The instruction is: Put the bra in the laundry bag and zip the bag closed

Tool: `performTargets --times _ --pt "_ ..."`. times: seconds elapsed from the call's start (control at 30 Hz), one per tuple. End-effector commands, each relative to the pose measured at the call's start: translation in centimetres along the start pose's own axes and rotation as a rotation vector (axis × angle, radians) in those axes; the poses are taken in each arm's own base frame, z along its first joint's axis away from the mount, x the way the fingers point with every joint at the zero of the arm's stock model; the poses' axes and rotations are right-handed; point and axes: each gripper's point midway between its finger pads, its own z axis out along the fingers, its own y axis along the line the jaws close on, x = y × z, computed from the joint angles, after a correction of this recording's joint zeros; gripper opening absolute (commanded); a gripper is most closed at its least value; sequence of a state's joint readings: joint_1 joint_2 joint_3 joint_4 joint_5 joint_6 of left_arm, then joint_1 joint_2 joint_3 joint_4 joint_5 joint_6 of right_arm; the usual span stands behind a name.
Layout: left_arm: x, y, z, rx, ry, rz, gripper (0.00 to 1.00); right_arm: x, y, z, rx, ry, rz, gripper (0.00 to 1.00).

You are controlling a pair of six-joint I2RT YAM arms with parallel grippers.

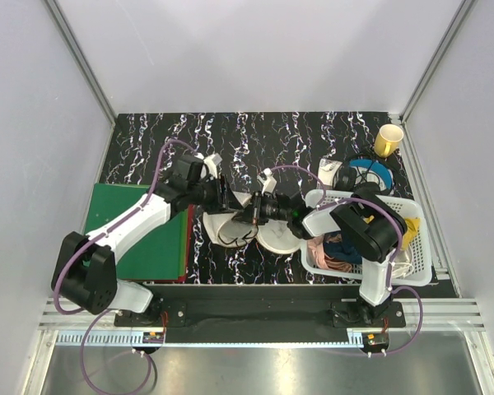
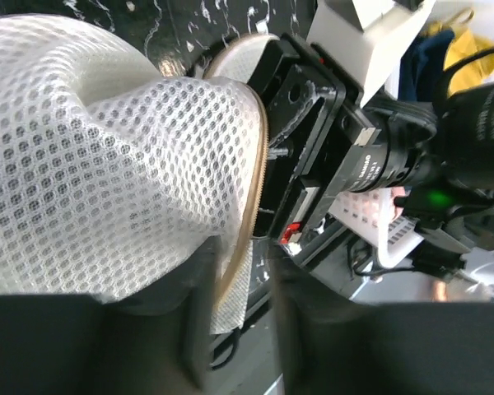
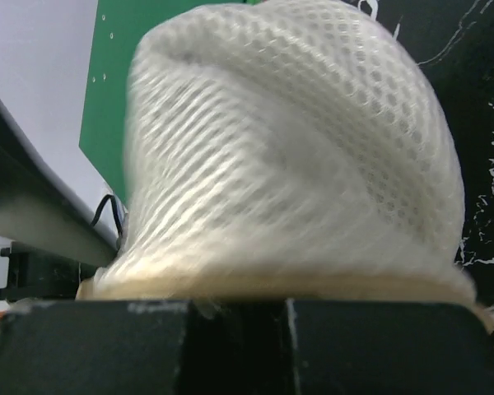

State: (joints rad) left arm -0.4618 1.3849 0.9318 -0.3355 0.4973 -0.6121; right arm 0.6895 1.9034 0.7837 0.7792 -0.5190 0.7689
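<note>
1. White mesh bag [image 1: 216, 222] sits near the middle of the black marbled desk [image 1: 148, 140], between the two tools. It appears open: one half is raised at the tools and a second white half lies on the desk just right of it.
2. Left tool [image 1: 228, 197] is at the upper edge of the raised half. In the left wrist view, the left tool [image 2: 243, 263] has its jaws partly open. The tan zip edge and a flap of mesh sit in the gap, but it is not clamped on the bag [image 2: 107, 164].
3. Right tool [image 1: 249, 212] meets the bag from the right, just beside the left tool. In the left wrist view its black body and lens fill the right side, with its tip against the zip edge.
4. In the right wrist view, the right tool [image 3: 255, 329] has its jaws drawn together with no gap showing. The rim of the bag [image 3: 296, 148] lies directly against them, so it reads as clamped on the rim. The mesh dome rises above the jaws and fills most of that view.
5. Green board [image 1: 140, 239] lies flat at the left of the desk, under the left arm.
6. White lattice basket [image 1: 421, 239] stands at the right and holds pink and dark blue garments [image 1: 333, 251]. The right arm reaches across it.
7. Yellow cup [image 1: 389, 140] stands at the far right corner, with a blue tape roll [image 1: 370, 173] between it and the basket.
</note>
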Motion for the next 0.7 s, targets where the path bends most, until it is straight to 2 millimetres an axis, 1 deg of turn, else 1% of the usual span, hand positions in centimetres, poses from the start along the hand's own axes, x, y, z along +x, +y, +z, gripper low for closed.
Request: performTargets --times 0.0,0.07,0.1,0.17,0.23,0.27,0.3,0.37,0.4,0.43,0.5,0.53,0.57,0.6,0.67 --pt "-3.9 0.1 -1.6 0.001 -0.153 -0.027 0.53 -1.2 0.6 0.2 -0.047 -0.032 0.008 0.0" --pt "-5.7 2.4 -2.4 -0.073 -0.24 -0.083 0.56 -1.2 0.6 0.2 -0.046 -0.033 0.012 0.0" --pt "-6.3 3.1 -2.9 -0.097 -0.271 -0.103 0.56 -1.1 0.5 0.2 -0.046 -0.031 0.013 0.0" --pt "-7.5 5.8 -3.5 -0.194 -0.335 -0.159 0.52 -1.3 0.5 0.1 -0.045 -0.036 0.016 0.0" --pt "-7.9 8.1 -3.4 -0.265 -0.353 -0.21 0.5 -1.3 0.3 0.0 -0.041 -0.036 0.018 0.0" --pt "-8.0 9.2 -3.2 -0.305 -0.36 -0.226 0.47 -1.4 0.4 0.0 -0.043 -0.04 0.014 0.0" --pt "-7.8 10.3 -2.5 -0.336 -0.343 -0.248 0.4 -1.4 0.3 0.0 -0.04 -0.042 0.018 0.0" --pt "-7.7 11.6 -1.9 -0.382 -0.337 -0.275 0.33 -1.4 0.3 0.1 -0.039 -0.041 0.024 0.0" --pt "-7.4 12.5 -1.4 -0.408 -0.324 -0.29 0.28 -1.4 0.2 0.2 -0.034 -0.042 0.028 0.0" --pt "-7.4 13.4 -1.4 -0.448 -0.339 -0.31 0.26 -1.5 0.1 0.2 -0.031 -0.044 0.031 0.0" --pt "-6.8 15.1 -1.2 -0.509 -0.339 -0.336 0.21 -1.7 -0.2 0.3 -0.018 -0.054 0.038 0.0" --pt "-6.7 15.5 -1.2 -0.53 -0.35 -0.346 0.21 -1.7 -0.2 0.3 -0.013 -0.056 0.041 0.0" --pt "-6.4 15.8 -1.1 -0.534 -0.347 -0.353 0.21 -1.8 -0.3 0.4 -0.008 -0.06 0.045 0.0" --pt "-6.1 16.4 -0.5 -0.538 -0.34 -0.357 0.21 -1.8 -0.5 0.5 -0.005 -0.057 0.048 0.0" --pt "-5.4 16.3 0.4 -0.512 -0.292 -0.365 0.19 -2.0 -0.7 0.7 0.012 -0.065 0.054 0.0"
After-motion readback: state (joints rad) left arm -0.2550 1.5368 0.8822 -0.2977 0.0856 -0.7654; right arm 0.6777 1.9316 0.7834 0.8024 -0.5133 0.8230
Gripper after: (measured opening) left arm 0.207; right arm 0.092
